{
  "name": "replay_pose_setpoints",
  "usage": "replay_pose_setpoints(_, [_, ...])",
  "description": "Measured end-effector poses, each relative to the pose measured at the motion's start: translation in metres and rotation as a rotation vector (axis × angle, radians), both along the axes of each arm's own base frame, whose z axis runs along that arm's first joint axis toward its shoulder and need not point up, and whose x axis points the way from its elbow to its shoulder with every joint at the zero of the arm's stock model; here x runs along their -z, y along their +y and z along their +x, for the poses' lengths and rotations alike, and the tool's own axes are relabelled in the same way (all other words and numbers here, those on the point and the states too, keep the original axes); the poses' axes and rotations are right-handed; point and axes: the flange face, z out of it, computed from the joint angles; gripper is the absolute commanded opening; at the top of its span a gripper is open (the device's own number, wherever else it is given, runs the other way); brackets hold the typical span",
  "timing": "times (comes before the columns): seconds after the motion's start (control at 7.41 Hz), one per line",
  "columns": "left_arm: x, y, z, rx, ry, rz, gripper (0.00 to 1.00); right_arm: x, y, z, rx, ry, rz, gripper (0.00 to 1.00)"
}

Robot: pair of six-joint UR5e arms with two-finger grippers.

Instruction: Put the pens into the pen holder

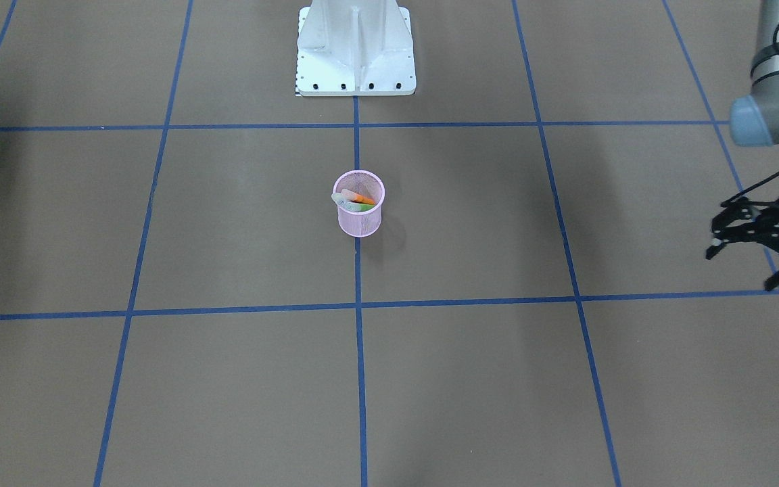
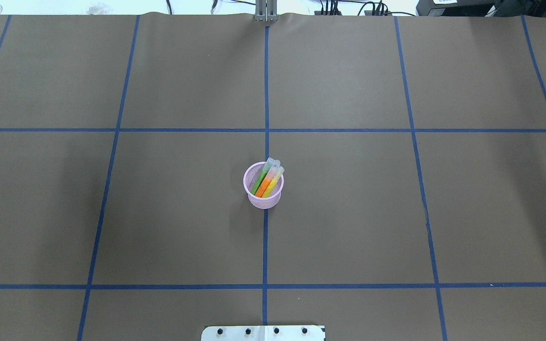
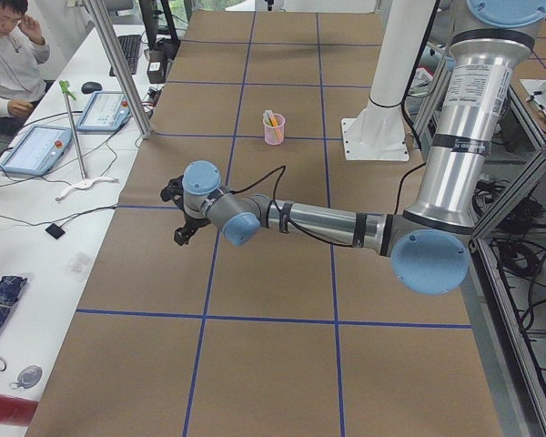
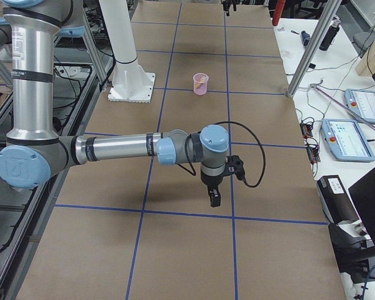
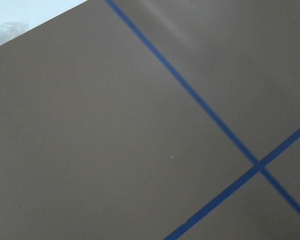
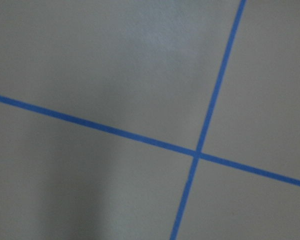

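Left tool (image 1: 741,268) well apart from pen holder (image 1: 360,218)

Brown table (image 2: 349,213), blue tape lines (image 2: 265,246) gridding it. Beside it, a white bench (image 3: 36,237) carrying two control tablets (image 3: 36,150), a keyboard (image 3: 130,53), a mouse (image 3: 91,87) and a folded umbrella (image 3: 2,309) at the near end, with a person (image 3: 9,64) seated there.

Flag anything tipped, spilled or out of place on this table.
Nothing stands out. The pink mesh pen holder stands upright on the centre tape line, the pens leaning inside it, caps up; none lie loose.
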Motion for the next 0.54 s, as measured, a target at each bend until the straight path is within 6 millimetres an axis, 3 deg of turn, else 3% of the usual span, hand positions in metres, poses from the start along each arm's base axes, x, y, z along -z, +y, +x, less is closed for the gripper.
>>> replay_pose_setpoints(0.13, [-0.023,0.006,-0.043,-0.006,-0.045,-0.032,1.00,-0.018,0.019,0.008,-0.010,0.002,-0.035,1.00])
replay_pose_setpoints(0.27, [-0.062,0.025,-0.077,0.008,-0.069,-0.109,1.00,-0.033,0.029,0.012,-0.017,0.004,-0.064,1.00])
replay_pose_setpoints(0.4, [-0.107,0.049,-0.107,0.045,-0.075,-0.210,1.00,-0.047,0.032,0.014,-0.021,0.006,-0.091,1.00])
replay_pose_setpoints(0.54, [-0.135,0.066,-0.129,0.080,-0.071,-0.275,1.00,-0.054,0.032,0.014,-0.022,0.008,-0.101,1.00])
